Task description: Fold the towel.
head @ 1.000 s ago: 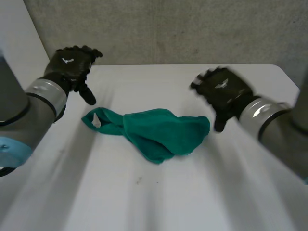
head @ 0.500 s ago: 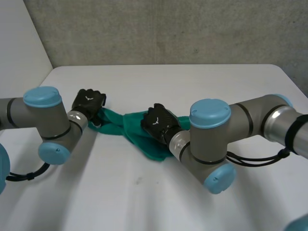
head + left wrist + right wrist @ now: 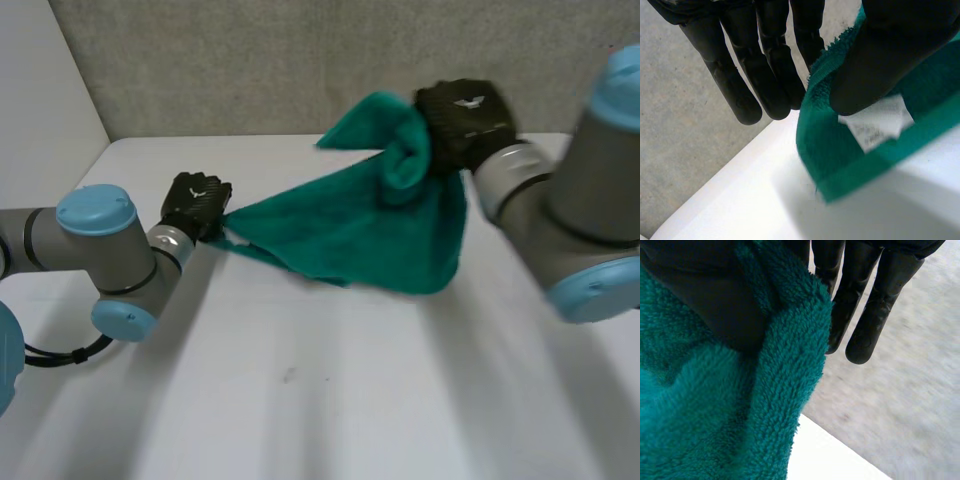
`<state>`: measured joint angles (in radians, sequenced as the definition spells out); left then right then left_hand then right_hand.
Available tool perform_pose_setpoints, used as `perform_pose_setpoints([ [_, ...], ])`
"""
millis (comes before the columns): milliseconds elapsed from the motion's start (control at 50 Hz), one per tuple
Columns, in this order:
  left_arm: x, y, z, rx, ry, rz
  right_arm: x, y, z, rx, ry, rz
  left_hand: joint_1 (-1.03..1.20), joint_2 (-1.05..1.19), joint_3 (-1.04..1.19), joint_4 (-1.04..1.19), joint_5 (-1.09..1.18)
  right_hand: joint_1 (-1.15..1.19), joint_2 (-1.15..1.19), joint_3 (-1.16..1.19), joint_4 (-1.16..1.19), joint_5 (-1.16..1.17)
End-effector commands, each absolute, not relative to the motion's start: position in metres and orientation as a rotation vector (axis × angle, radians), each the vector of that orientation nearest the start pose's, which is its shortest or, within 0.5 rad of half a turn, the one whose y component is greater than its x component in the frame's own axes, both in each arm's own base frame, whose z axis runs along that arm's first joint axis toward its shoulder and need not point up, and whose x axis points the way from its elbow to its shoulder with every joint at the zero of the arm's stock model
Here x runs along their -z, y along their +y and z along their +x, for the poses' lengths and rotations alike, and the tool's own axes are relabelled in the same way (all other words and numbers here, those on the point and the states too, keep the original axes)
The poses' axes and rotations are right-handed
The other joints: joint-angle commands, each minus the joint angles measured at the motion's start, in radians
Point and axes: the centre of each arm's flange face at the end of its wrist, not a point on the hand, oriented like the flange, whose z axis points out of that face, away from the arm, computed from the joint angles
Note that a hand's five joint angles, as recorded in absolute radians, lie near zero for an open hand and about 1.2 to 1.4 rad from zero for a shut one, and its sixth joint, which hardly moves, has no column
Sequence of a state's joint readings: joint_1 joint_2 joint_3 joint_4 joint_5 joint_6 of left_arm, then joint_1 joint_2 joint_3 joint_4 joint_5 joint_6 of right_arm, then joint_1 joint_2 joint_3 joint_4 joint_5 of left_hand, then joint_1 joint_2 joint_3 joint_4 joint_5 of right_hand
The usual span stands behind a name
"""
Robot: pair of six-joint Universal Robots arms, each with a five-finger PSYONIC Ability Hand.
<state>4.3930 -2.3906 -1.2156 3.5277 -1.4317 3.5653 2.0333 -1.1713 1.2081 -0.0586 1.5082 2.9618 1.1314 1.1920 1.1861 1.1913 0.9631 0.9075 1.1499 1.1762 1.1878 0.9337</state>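
Note:
A green towel [image 3: 360,235] hangs stretched between my two hands above the white table [image 3: 300,400]. My left hand [image 3: 195,205] sits low at the towel's left corner. In the left wrist view its thumb [image 3: 890,55] pinches the green towel [image 3: 840,145] by its white label [image 3: 875,125] against the fingers [image 3: 765,75]. My right hand [image 3: 465,120] is raised high at the back right, shut on a bunched fold of the towel. In the right wrist view the towel [image 3: 715,415] is clamped under the thumb [image 3: 705,305], with the other fingers [image 3: 875,305] straight beyond it.
A grey wall [image 3: 300,60] runs behind the table's far edge. Both grey arms with light-blue caps [image 3: 95,210] reach over the table from the sides. A small dark speck [image 3: 288,376] lies on the table's near middle.
Both hands closed on the towel. The right hand rose up and to the right with its end, and the towel went from a crumpled heap to a stretched sheet. The left hand came down and stayed low.

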Motion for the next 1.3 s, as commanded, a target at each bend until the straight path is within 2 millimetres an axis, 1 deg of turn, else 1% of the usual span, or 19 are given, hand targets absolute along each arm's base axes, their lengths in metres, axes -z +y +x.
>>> perform_pose_setpoints([
  [20, -0.17, -0.367, -0.275, 2.203, 2.053, 0.93, -0.275, -0.311, 0.247, 1.965, 2.202, -0.696, 0.265, 0.204, 0.21, 0.205, 0.259, 0.489, 0.246, 0.22, 0.208, 0.288],
  [140, -0.225, -0.37, -0.276, 2.378, 1.859, 0.857, -0.268, -0.322, 0.24, 1.963, 2.242, -0.719, 0.265, 0.204, 0.21, 0.205, 0.259, 0.489, 0.246, 0.22, 0.208, 0.288],
  [200, -0.256, -0.377, -0.282, 2.507, 1.701, 0.803, -0.269, -0.345, 0.248, 2.056, 2.145, -0.634, 0.265, 0.204, 0.21, 0.205, 0.259, 0.489, 0.246, 0.22, 0.208, 0.288],
  [340, -0.327, -0.365, -0.287, 2.758, 1.396, 0.666, -0.308, -0.371, 0.252, 2.092, 1.796, -0.186, 0.265, 0.204, 0.21, 0.205, 0.259, 0.489, 0.246, 0.22, 0.208, 0.288],
  [380, -0.332, -0.361, -0.284, 2.787, 1.398, 0.624, -0.318, -0.371, 0.252, 2.092, 1.731, -0.138, 0.265, 0.204, 0.21, 0.205, 0.259, 0.489, 0.246, 0.22, 0.208, 0.288],
  [440, -0.327, -0.349, -0.277, 2.808, 1.471, 0.592, -0.332, -0.366, 0.246, 2.11, 1.681, -0.126, 0.265, 0.204, 0.21, 0.205, 0.259, 0.489, 0.246, 0.22, 0.208, 0.288],
  [520, -0.312, -0.324, -0.27, 2.785, 1.605, 0.609, -0.321, -0.363, 0.244, 2.085, 1.773, -0.186, 0.265, 0.204, 0.21, 0.205, 0.259, 0.489, 0.246, 0.22, 0.208, 0.288],
  [600, -0.273, -0.287, -0.262, 2.652, 1.811, 0.688, -0.307, -0.36, 0.246, 2.034, 1.852, -0.268, 0.265, 0.204, 0.21, 0.205, 0.259, 0.489, 0.246, 0.22, 0.208, 0.288],
  [620, -0.258, -0.27, -0.261, 2.599, 1.886, 0.727, -0.284, -0.358, 0.253, 1.927, 1.947, -0.38, 0.265, 0.204, 0.21, 0.205, 0.259, 0.489, 0.246, 0.22, 0.208, 0.288],
  [720, -0.212, -0.218, -0.268, 2.421, 2.136, 0.901, -0.273, -0.354, 0.257, 1.842, 1.987, -0.439, 0.265, 0.204, 0.21, 0.205, 0.259, 0.489, 0.246, 0.22, 0.208, 0.288],
  [740, -0.212, -0.218, -0.268, 2.421, 2.137, 0.901, -0.273, -0.354, 0.257, 1.842, 1.987, -0.439, 0.265, 0.204, 0.21, 0.205, 0.259, 0.489, 0.246, 0.22, 0.208, 0.288],
  [760, -0.194, -0.19, -0.274, 2.314, 2.26, 1.021, -0.272, -0.353, 0.258, 1.831, 1.985, -0.451, 0.265, 0.204, 0.21, 0.205, 0.259, 0.489, 0.246, 0.22, 0.208, 0.288],
  [800, -0.19, -0.181, -0.277, 2.281, 2.296, 1.062, -0.272, -0.352, 0.258, 1.831, 1.984, -0.454, 0.265, 0.204, 0.21, 0.205, 0.259, 0.489, 0.246, 0.22, 0.208, 0.288],
  [820, -0.183, -0.16, -0.282, 2.182, 2.38, 1.167, -0.275, -0.35, 0.259, 1.831, 1.975, -0.46, -0.028, -0.089, -0.083, -0.088, -0.035, 0.489, 0.246, 0.22, 0.208, 0.288],
  [900, -0.185, -0.144, -0.287, 2.075, 2.449, 1.266, -0.288, -0.343, 0.259, 1.855, 1.94, -0.474, -0.486, -0.546, -0.54, -0.545, -0.492, 0.489, 0.246, 0.22, 0.208, 0.288],
  [960, -0.193, -0.145, -0.289, 2.081, 2.443, 1.269, -0.304, -0.332, 0.258, 1.883, 1.895, -0.483, -0.527, -0.588, -0.582, -0.587, -0.533, 0.489, 0.246, 0.22, 0.208, 0.288],
  [1060, -0.22, -0.167, -0.296, 2.203, 2.368, 1.193, -0.32, -0.312, 0.263, 1.863, 1.808, -0.559, -0.692, -0.752, -0.746, -0.752, -0.698, 0.489, 0.246, 0.22, 0.208, 0.288],
  [1140, -0.252, -0.216, -0.293, 2.349, 2.247, 1.009, -0.332, -0.294, 0.267, 1.814, 1.712, -0.657, -0.865, -0.925, -0.919, -0.925, -0.871, 0.489, 0.246, 0.22, 0.208, 0.288],
  [1300, -0.237, -0.275, -0.319, 2.383, 2.292, 0.93, -0.36, -0.261, 0.266, 1.811, 1.583, -0.736, -0.889, -0.949, -0.943, -0.948, -0.895, 0.489, 0.246, 0.22, 0.208, 0.288],
])
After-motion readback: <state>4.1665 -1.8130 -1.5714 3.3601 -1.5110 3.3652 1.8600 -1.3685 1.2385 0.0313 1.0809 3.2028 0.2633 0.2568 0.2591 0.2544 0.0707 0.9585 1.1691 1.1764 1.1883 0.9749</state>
